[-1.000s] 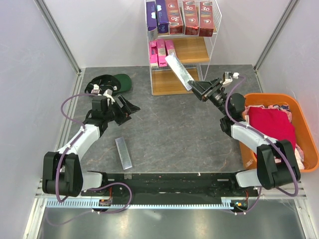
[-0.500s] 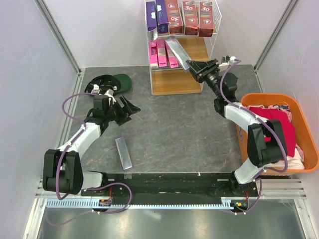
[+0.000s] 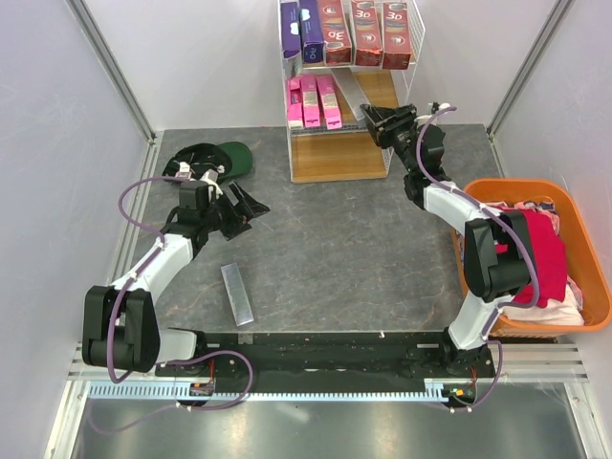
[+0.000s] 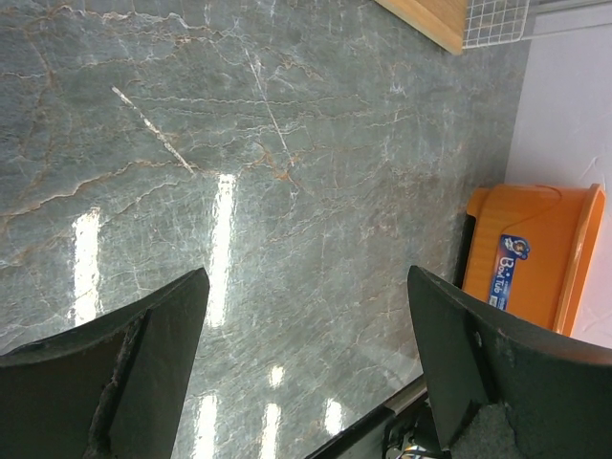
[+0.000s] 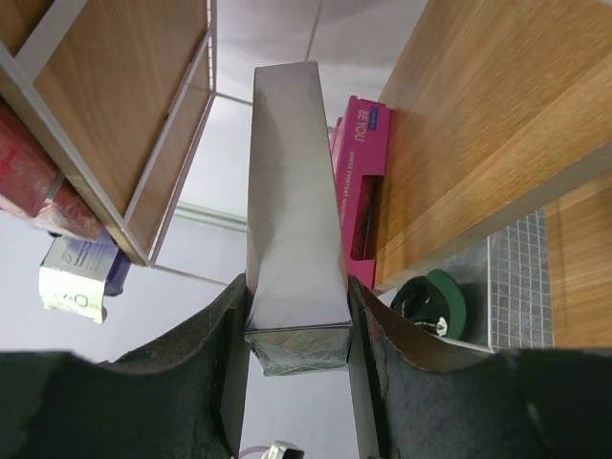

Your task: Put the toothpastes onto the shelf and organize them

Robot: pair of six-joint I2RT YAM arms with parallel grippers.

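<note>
Right end effector point(image 5: 296, 327) is pinching the silver carton point(image 5: 292, 172) by its end, handling what is probably a light, stiff, crushable box.

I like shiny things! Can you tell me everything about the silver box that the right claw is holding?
The long silver-grey cardboard carton is slim, plain and slightly shiny, with no print showing. The right claw is shut on its near end, one finger on each side. It points away from the claw into the white wire shelf, at the middle light-brown wooden board, right beside a bright pink carton. Whether it rests on the board cannot be told.
</note>
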